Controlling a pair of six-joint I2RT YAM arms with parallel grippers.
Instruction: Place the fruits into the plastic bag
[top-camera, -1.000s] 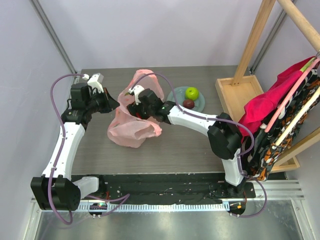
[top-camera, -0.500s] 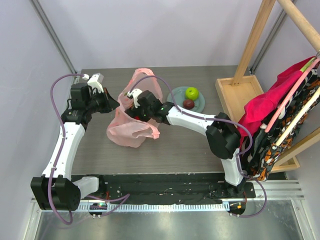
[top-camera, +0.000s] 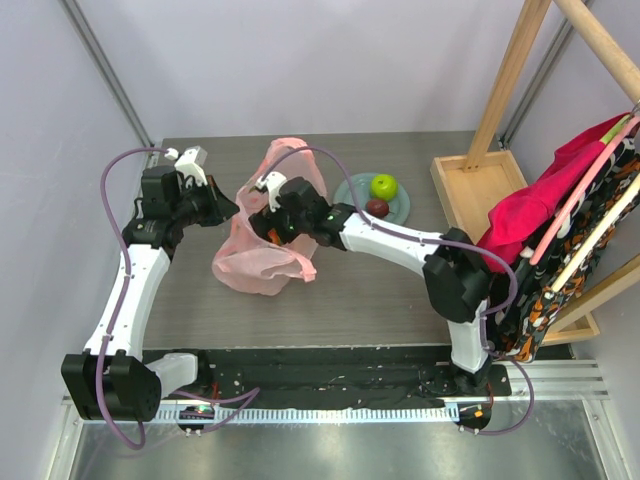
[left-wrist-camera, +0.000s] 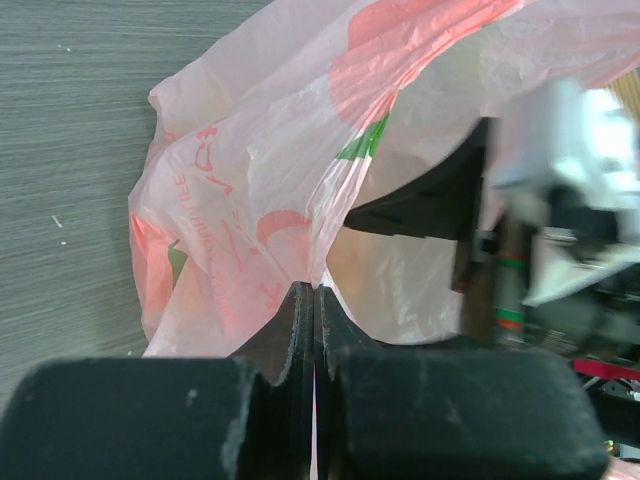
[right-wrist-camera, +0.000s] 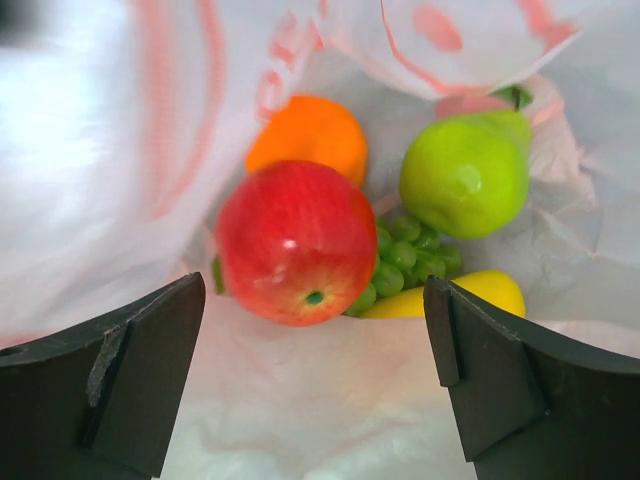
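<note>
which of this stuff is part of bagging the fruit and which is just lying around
Job: plastic bag, pinched by the left gripper; red apple, orange, green apple, grapes, yellow fruit inside it, below the open right gripper; second green apple and plum, not yet bagged.
Lying about: grey plate under those two, wooden tray, red cloth, wooden rack.

The left gripper (left-wrist-camera: 313, 296) has its jaws pressed together on a fold of the bag (left-wrist-camera: 250, 170). The pink film with peach prints billows up and left over the grey table (left-wrist-camera: 70, 120). On the right, blurred, is the right arm (left-wrist-camera: 560, 170).
</note>
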